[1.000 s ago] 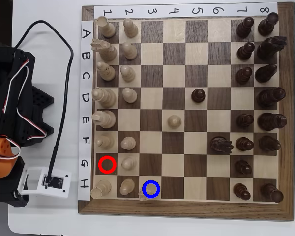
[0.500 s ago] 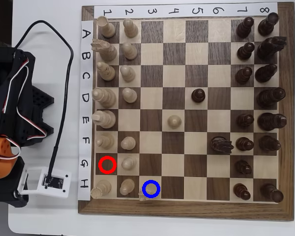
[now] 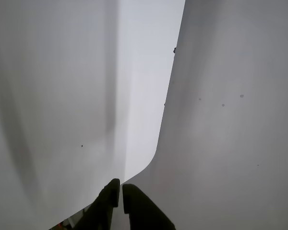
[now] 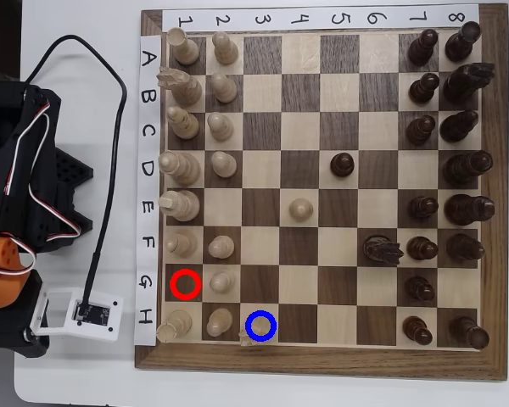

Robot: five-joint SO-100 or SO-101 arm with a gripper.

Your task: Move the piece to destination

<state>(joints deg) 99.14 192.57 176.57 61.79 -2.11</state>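
In the wrist view, a smooth white desk (image 3: 62, 96) is seen at the left, its edge curving round to a rounded corner. Beyond it a plain grey surface flecked with a few dark specks is shown; what it is cannot be told. The hand (image 3: 121, 188) is seen at the bottom edge, its two dark fingers (image 3: 103, 206) clenched almost together with nothing between them.

In the overhead view, the same white desk (image 4: 76, 373) is covered at the right by a wooden chessboard (image 4: 322, 360) of pale maple and dark walnut squares, framed by a brown rim and edged with white paper labels. The black arm (image 4: 17, 170) is folded at the left, with a black cable (image 4: 110, 127) looped beside it.

The piece (image 4: 243, 337), small and pale cream, is found at the destination, inside the blue ring, with only its head sticking out at the lower left. The red-ringed square (image 4: 185, 285) is left bare. Nothing is seen to have shifted on the board since a second ago.
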